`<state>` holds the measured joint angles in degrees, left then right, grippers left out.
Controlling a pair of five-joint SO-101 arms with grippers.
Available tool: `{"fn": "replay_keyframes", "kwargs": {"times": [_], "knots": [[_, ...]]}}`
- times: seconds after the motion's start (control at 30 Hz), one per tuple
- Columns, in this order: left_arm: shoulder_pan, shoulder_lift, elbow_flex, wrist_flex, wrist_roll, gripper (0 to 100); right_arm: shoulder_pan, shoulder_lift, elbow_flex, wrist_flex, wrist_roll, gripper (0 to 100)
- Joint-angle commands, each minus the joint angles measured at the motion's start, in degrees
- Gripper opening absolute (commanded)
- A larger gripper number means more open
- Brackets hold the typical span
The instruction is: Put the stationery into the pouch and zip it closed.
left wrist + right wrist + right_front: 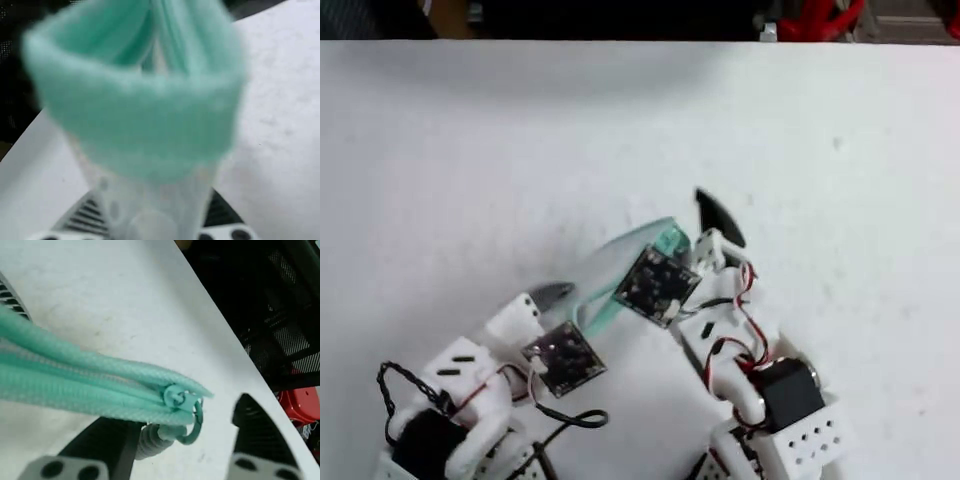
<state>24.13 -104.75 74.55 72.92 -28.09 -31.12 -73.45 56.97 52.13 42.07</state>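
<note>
Two grippers work the pouch (620,262) at lower centre: left gripper (563,298) clamped on one end as anchor, right gripper (185,425) open astride the zipper pull (181,410), seemingly ready to zip.

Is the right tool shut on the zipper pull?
No, the right tool is open, and the zipper pull hangs between its jaws.

A white table (470,150) spreads wide under soft light; beyond its straight far edge the room falls dark; something red (815,18) sits there, to the right; black mesh (280,340) stands past the edge.
</note>
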Motion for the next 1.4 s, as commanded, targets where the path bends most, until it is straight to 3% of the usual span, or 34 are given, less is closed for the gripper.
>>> {"fn": "replay_keyframes", "kwargs": {"times": [0.0, 0.03, 0.23, 0.33, 0.5, 0.6, 0.77, 1.1, 1.23, 1.37], "knots": [[1.19, 0.13, -4.22, 0.18, -0.7, 2, -1.1, -0.75, -0.44, -3.91, 3.34, 5.0], [1.19, 0.13, -4.22, 0.09, -0.7, 2, -0.84, -0.75, -0.44, -5.23, 3.43, 1.0], [0.75, 0.04, -4.22, -0.79, -0.18, 2, 3.3, -2.59, -1.58, -12.0, 3.16, 1.9], [0.75, -0.04, -4.4, -2.81, 3.6, 3, 5.14, -6.55, -1.76, -13.23, -0.26, 1.8], [0.66, -0.04, -4.48, -3.52, 12.66, 17, 4.79, -11.3, -1.41, -10.95, -4.04, 1.8], [0.66, -0.04, -4.48, -3.43, 15.74, 20, 4.26, -10.59, -1.41, -8.4, -4.04, 1.8], [1.19, -0.04, -4.31, -3.08, 15.38, 20, 4.18, -8.92, -1.41, -6.55, -4.13, 1.8], [0.75, -0.04, -4.4, -5.98, 16.62, 19, 5.58, -9.98, -4.92, -7.87, -12.4, 1.8], [1.1, -0.04, -4.31, -10.11, 20.13, 3, 3.65, -9.89, -5.71, -6.64, -12.4, 1.8], [1.19, -0.04, -3.16, -13.36, 20.57, 2, 1.01, -9.89, -5.19, -4.0, -12.4, 1.8]]}}
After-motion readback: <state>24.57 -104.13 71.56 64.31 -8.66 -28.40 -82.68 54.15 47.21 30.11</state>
